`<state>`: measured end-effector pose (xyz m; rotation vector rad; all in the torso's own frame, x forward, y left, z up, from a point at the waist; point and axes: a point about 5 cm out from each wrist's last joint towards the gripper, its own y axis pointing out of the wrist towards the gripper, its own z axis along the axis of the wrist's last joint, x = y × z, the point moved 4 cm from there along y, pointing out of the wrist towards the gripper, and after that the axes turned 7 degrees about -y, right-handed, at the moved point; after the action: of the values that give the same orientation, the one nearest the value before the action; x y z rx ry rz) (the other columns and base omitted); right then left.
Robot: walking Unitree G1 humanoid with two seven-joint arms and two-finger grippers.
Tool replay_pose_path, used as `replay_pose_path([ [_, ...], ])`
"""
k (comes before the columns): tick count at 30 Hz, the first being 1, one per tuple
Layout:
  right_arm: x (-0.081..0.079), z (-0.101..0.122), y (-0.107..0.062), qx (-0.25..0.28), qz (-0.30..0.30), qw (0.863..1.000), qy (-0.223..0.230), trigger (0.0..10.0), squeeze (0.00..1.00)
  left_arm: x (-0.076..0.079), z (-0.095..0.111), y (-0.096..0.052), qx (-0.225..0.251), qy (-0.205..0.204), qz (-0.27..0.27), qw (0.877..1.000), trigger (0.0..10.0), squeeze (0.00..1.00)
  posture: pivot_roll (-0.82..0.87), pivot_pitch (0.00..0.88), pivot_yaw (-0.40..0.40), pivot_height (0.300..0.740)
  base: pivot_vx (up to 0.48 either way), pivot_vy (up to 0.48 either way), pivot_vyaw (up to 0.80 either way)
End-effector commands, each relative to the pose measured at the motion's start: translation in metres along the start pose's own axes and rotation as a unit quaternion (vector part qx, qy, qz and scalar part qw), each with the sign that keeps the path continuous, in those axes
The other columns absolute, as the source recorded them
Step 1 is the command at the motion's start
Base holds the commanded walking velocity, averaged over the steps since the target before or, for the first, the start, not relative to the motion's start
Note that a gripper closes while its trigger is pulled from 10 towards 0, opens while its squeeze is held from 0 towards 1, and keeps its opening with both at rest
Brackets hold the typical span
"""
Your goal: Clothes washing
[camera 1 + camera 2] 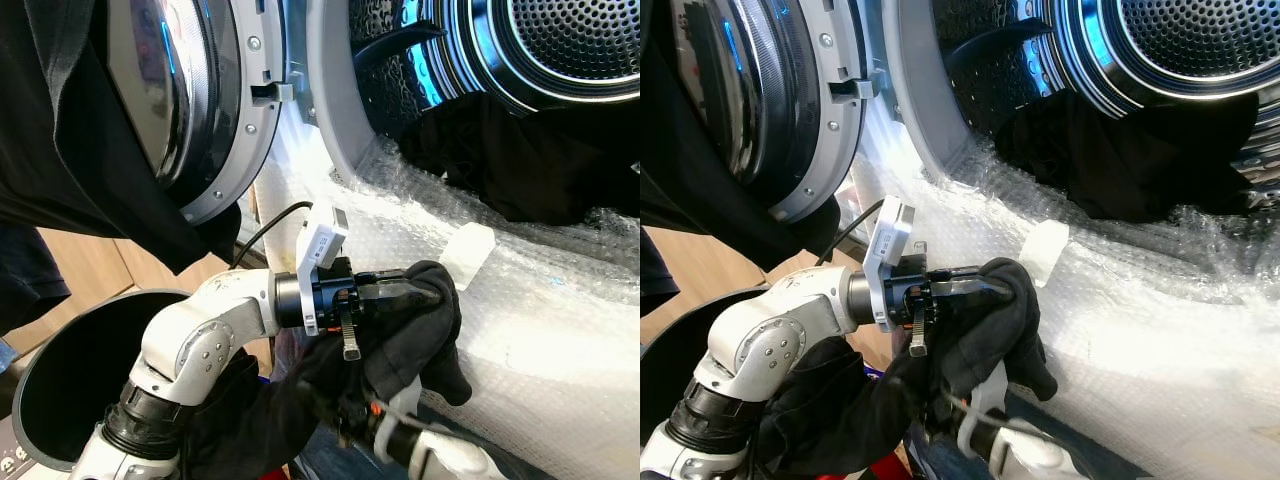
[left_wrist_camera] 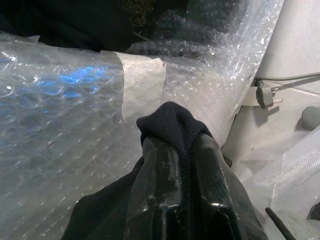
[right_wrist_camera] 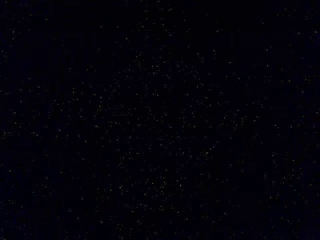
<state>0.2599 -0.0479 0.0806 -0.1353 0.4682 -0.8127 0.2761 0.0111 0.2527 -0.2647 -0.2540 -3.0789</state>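
Observation:
My left gripper (image 1: 420, 290) is shut on a dark navy garment (image 1: 410, 345), with a fold of the cloth pinched between its black fingers (image 2: 165, 170). It holds the garment just in front of the washing machine's bubble-wrapped front (image 1: 540, 320), below the drum opening. The rest of the garment hangs down over my right arm (image 1: 435, 455), whose gripper is buried in the cloth. The right wrist view is black. More black clothes (image 1: 520, 160) lie in the mouth of the perforated drum (image 1: 575, 40).
The round glass door (image 1: 190, 90) stands open to the left. A dark round basket (image 1: 60, 390) sits low on the left. Black cloth (image 1: 60, 150) hangs at the left edge. A patch of tape (image 1: 468, 255) sticks to the bubble wrap.

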Motion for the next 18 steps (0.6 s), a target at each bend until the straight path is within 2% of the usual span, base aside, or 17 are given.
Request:
replay_pose_path([
  [1,0.0,0.0,0.0,-0.003,-0.003,1.0,0.015,10.0,0.31,0.001,0.004,0.0,0.007,0.01,-0.004,1.0,0.0,0.0,0.04,0.0,-0.022,0.74,0.0,0.0,0.0],
  [2,0.001,-0.001,0.001,-0.007,-0.007,1.0,0.02,10.0,0.31,0.001,0.004,0.0,0.007,0.01,-0.004,1.0,0.0,0.0,0.04,0.0,-0.022,0.74,0.0,0.0,0.0],
  [3,0.001,-0.003,0.001,-0.014,-0.01,1.0,0.021,10.0,0.0,0.001,0.004,0.0,0.007,0.009,-0.004,1.0,0.0,0.0,0.04,0.0,-0.024,0.74,0.0,0.0,0.0],
  [5,0.0,-0.016,0.001,-0.053,-0.01,0.999,0.004,10.0,0.0,0.002,0.003,0.001,0.009,0.008,-0.003,1.0,0.0,0.0,0.04,0.0,-0.028,0.74,0.0,0.0,0.0],
  [7,0.005,-0.019,0.004,-0.058,-0.032,0.997,0.038,10.0,0.0,0.001,0.003,0.002,0.01,0.007,-0.003,1.0,0.0,0.0,0.05,0.0,-0.028,0.74,0.0,0.0,0.0],
  [8,0.017,-0.02,0.007,-0.062,-0.078,0.992,0.082,10.0,0.0,0.002,0.001,0.003,0.004,0.008,-0.006,1.0,0.0,0.0,0.05,0.0,-0.027,0.74,0.0,0.0,0.0],
  [14,0.022,-0.02,0.007,-0.066,-0.101,0.987,0.103,10.0,0.0,0.003,-0.001,0.004,0.001,0.009,-0.009,1.0,0.0,0.0,0.04,0.0,-0.027,0.74,0.0,0.0,0.0],
  [15,0.025,-0.014,0.006,-0.045,-0.107,0.984,0.132,10.0,0.0,0.003,-0.001,0.005,0.005,0.007,-0.011,1.0,0.0,0.0,0.03,0.0,-0.031,0.74,0.0,0.0,0.0],
  [16,0.025,-0.014,0.006,-0.045,-0.107,0.984,0.132,10.0,0.0,0.003,-0.001,0.005,0.005,0.007,-0.011,1.0,0.0,0.0,0.03,0.0,-0.031,0.74,0.0,0.0,0.0],
  [17,0.028,-0.003,0.005,-0.006,-0.109,0.979,0.175,8.9,0.0,0.004,0.001,0.007,0.01,0.004,-0.013,1.0,0.0,0.0,0.03,0.0,-0.03,0.74,0.0,0.0,0.0],
  [18,0.028,-0.003,0.005,-0.006,-0.109,0.979,0.175,8.9,0.0,0.004,0.001,0.007,0.01,0.004,-0.013,1.0,0.0,0.0,0.03,0.0,-0.03,0.74,0.0,0.0,0.0],
])
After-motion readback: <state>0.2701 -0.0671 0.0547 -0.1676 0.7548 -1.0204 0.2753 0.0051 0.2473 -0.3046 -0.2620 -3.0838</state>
